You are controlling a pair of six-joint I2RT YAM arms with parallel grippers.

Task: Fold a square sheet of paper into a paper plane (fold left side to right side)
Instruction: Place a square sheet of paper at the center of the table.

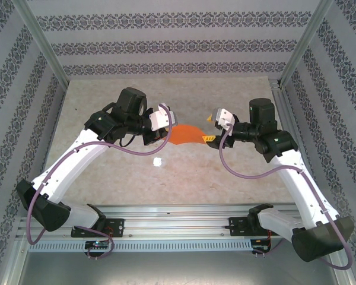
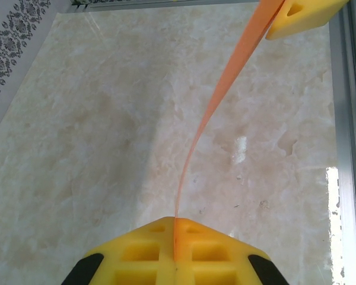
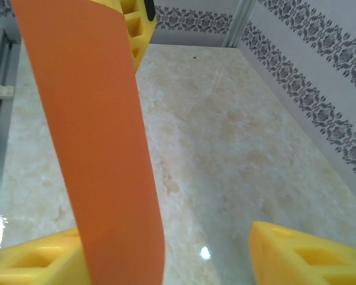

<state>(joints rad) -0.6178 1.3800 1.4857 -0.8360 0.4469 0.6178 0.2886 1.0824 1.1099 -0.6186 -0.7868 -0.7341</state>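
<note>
Paper (image 1: 187, 135) hangs in the air over the middle of the table (image 1: 107, 178), strung between our two grippers with its long axis running left to right. Our left gripper (image 1: 165, 132) is clamped tight on the paper's left end. In the left wrist view the sheet runs edge-on out of the pinched fingers and bows away toward the right gripper (image 1: 210, 129).

That right gripper stands fairly wide. In the right wrist view the paper's right end lies flat against one finger (image 3: 29, 261), while the other finger (image 3: 308, 255) is well apart from it, so we judge nothing is gripped on that side.

The next move turns on this: the free end sits inside the right jaws, hard to one side and not centred between them. Both arms reach forward with elbows out and wrists turned inward, so the grippers face each other along the sheet. We judge the right jaws must close on that end before any fold to the right.
</note>
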